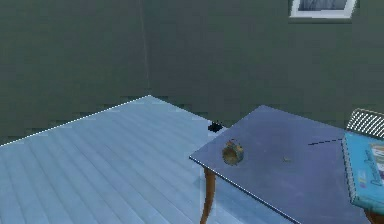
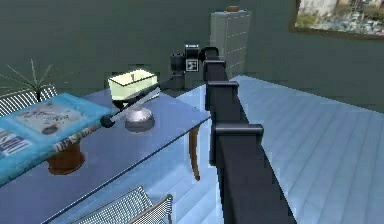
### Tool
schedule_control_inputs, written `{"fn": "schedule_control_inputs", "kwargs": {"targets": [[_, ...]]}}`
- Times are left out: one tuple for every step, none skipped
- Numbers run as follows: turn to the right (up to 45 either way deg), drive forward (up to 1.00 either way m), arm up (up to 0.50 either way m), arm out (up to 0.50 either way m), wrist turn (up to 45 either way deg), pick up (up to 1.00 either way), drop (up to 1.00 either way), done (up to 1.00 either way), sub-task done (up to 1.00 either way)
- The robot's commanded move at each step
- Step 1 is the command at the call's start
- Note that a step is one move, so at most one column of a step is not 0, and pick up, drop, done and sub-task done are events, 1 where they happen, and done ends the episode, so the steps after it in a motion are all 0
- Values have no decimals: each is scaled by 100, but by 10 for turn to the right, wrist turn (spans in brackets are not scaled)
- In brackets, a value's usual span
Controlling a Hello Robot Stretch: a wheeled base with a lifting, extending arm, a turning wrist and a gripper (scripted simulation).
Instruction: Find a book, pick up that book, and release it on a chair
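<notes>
Book [image 2: 48, 124] with a light blue cover is held in the gripper above the dark table [image 2: 172, 128], along the table's edge at the arm side view's left, close to a white wire chair [image 1: 367, 121]. Just beside the book, toward the table's middle, lies a grey round dish [image 2: 138, 121]. A pale box [image 2: 133, 83] stands near the far edge. The end effector [image 2: 180, 62] reaches over the table to the book's edge, at the end of the arm [image 2: 235, 150]; it holds the book.

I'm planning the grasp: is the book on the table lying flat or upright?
Neither: the book is off the table, held in the gripper.
</notes>
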Motion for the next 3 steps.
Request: {"fn": "schedule_control_inputs", "kwargs": {"targets": [[0,0,0,0,0,0,100,0,0],[0,0,0,-10,0,0,0,0,0],[0,0,0,0,-390,0,0,0,0]]}}
